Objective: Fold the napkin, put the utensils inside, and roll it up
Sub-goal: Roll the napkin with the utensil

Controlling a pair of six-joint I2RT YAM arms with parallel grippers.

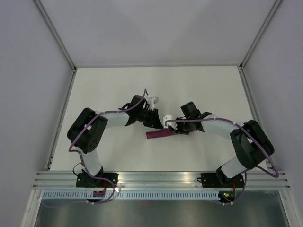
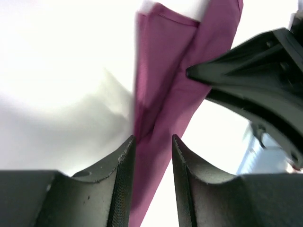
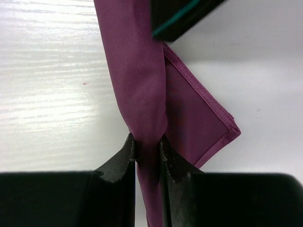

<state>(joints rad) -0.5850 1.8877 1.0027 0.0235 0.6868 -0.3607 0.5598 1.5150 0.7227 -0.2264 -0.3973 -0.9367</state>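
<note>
The plum-purple napkin (image 1: 158, 134) lies rolled into a narrow bundle on the white table between both arms. My right gripper (image 3: 147, 141) is shut on one end of the roll (image 3: 137, 71), and a loose hemmed corner (image 3: 208, 127) sticks out to the side. My left gripper (image 2: 152, 138) is open around the napkin (image 2: 165, 85): the cloth lies against one finger, with a gap to the other. In the top view the left gripper (image 1: 160, 124) and right gripper (image 1: 175, 130) nearly meet over the roll. The utensils are hidden.
The right gripper's black finger (image 2: 246, 85) is close in front of the left wrist camera. Part of the left gripper (image 3: 184, 14) shows at the top of the right wrist view. White walls enclose the table (image 1: 118, 90), and an aluminium rail (image 1: 161, 178) runs along the near edge.
</note>
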